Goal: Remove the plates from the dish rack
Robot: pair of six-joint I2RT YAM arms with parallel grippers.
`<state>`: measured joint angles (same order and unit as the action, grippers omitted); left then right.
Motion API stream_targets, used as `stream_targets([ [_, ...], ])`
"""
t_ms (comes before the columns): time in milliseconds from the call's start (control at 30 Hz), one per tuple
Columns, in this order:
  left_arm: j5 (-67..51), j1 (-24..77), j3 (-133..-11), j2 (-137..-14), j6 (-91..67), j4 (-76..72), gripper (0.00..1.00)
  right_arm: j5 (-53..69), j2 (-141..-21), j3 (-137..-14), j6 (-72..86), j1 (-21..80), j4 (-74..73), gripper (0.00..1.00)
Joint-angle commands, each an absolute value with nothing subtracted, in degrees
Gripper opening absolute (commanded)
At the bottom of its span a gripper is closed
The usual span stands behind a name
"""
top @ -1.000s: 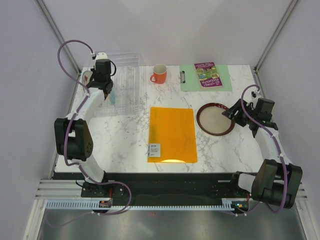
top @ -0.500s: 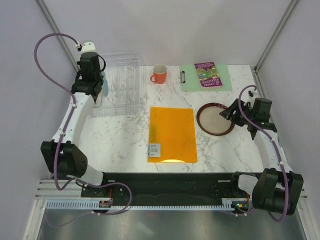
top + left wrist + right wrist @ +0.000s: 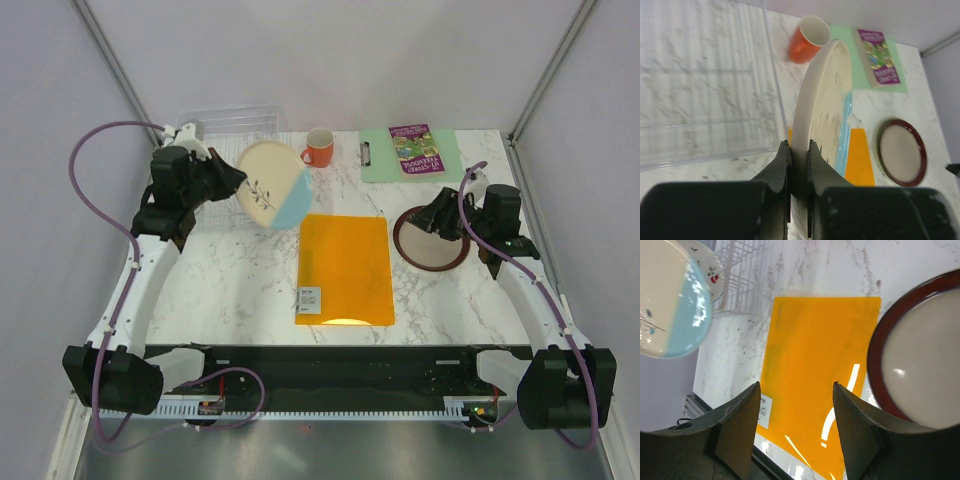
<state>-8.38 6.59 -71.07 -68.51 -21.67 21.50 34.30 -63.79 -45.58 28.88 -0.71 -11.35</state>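
Note:
My left gripper [image 3: 233, 178] is shut on the rim of the cream-and-pale-blue plate [image 3: 272, 185] and holds it tilted in the air over the right edge of the clear dish rack [image 3: 232, 128]. In the left wrist view the plate [image 3: 824, 105] stands edge-on between my fingers [image 3: 781, 165]. The beige plate with maroon rim [image 3: 432, 245] lies flat on the table at the right. My right gripper [image 3: 432, 218] is open and empty above its left edge. In the right wrist view a white plate with red marks [image 3: 711, 266] shows in the rack [image 3: 747, 270]. The held plate with the twig mark is at the top left of that view.
An orange folder [image 3: 345, 268] lies flat at the middle of the table. An orange mug [image 3: 319, 148] stands behind it. A green clipboard [image 3: 412, 154] with a purple booklet lies at the back right. Grey walls close in both sides.
My left arm has lifted the cream-and-blue plate out of the rack and swung it right, face now showing. My right gripper has shifted left over the maroon-rimmed plate.

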Motion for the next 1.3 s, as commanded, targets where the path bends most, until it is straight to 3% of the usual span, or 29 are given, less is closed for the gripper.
stream_targets([
  [0,-29.08,7.29,-63.03,-65.04,-37.43,3.89,0.02,37.88,-62.93,-45.8,34.18,3.16,-2.64,0.67],
  [267,-36.29,12.29,-50.81,-64.86,-49.3,-15.87,0.02,35.78,-66.62,-43.86,38.84,12.12,5.44,0.68],
  [700,-34.45,19.77,-46.94,-67.67,-53.88,-23.81,0.02,34.19,-72.86,-43.42,41.66,19.51,12.48,0.67],
  [800,-34.01,20.74,-46.23,-68.55,-54.67,-25.31,0.02,34.54,-72.86,-42.37,42.63,20.13,14.41,0.39],
  [833,-33.84,20.74,-45.8,-68.73,-55.02,-25.83,0.02,35.06,-72.77,-42.1,42.8,20.13,15.2,0.18],
  [900,-33.66,20.74,-45.0,-68.82,-55.11,-26.19,0.02,34.98,-72.25,-42.01,42.63,20.13,15.12,0.0],
  [1000,-33.31,20.83,-44.13,-68.99,-54.76,-26.02,0.03,32.44,-70.32,-42.71,40.96,20.13,12.84,0.0],
  [1033,-33.14,20.74,-44.03,-69.08,-54.06,-25.49,0.09,30.95,-69.62,-43.06,40.26,20.04,9.87,0.0],
  [1067,-32.87,20.83,-44.12,-69.26,-53.27,-23.4,0.25,27.2,-67.96,-44.02,38.34,19.95,8.1,0.0],
  [1167,-29.46,20.74,-45.35,-68.56,-47.65,-14.64,0.56,20.42,-64.09,-46.05,35.17,18.46,1.16,0.0],
  [1267,-21.47,20.74,-45.88,-65.49,-41.15,-5.32,0.68,17.41,-60.57,-47.02,34.02,13.73,-3.59,0.0],
])
